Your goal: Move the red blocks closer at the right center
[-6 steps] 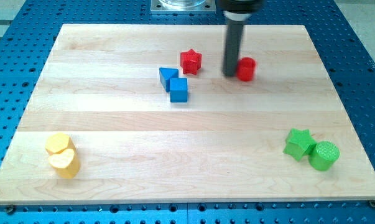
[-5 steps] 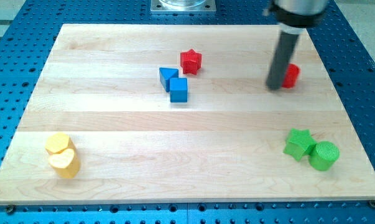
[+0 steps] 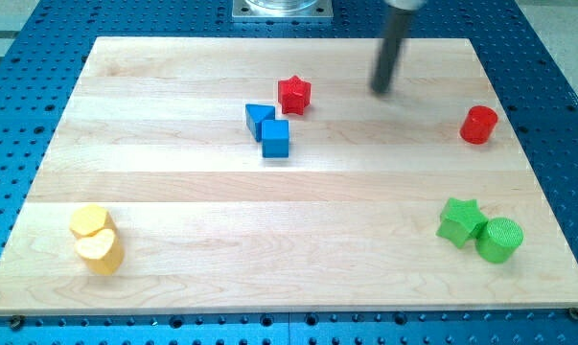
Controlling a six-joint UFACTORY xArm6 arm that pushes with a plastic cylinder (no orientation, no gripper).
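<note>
A red star block sits at the upper middle of the wooden board. A red cylinder stands alone near the board's right edge, at about mid-upper height. My tip is at the view's top, between the two red blocks, closer to the star and well left of the cylinder. It touches neither block.
A blue triangle block and a blue cube sit together just below-left of the red star. A green star and green cylinder are at the lower right. A yellow hexagon and yellow heart are at the lower left.
The red cylinder was pushed right from the upper middle to near the right edge. My tip then left it and moved back and to the left.
</note>
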